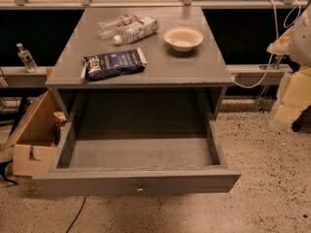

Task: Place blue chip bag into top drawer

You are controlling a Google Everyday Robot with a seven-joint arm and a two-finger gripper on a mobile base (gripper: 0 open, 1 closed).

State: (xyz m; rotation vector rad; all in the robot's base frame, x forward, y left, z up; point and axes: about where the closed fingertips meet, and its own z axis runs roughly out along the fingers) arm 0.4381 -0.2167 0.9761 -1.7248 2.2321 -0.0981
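Plainly, only the groundwork of this task is in place. The top drawer point(141, 152) is pulled well out of the grey cabinet, its knob point(140, 190) facing the camera and its shallow floor bare, so nothing blocks a drop into it. The blue chip bag point(114, 64) is not in it: it lies flat on the worktop point(199, 64), near the front left corner, with its long side roughly along the front edge and directly above the drawer's left half.

Behind the bag, two clear water bottles point(129, 28) lie on their sides touching each other, and a pale bowl point(183, 38) stands to their right. All three are apart from the bag and should not hinder a grasp.

The claw point(285, 109) shows only as a pale shape at the far right edge, off the worktop, higher than its surface and well apart from the bag. I cannot tell whether it is apart or together, though it holds nothing I can make out.

By my reading, the whole of the handling is left: reach across to the bag, grip it, lift it clear of the front edge, bring it down over the open drawer and let go. The crinkly foil may slip or fold when pinched.
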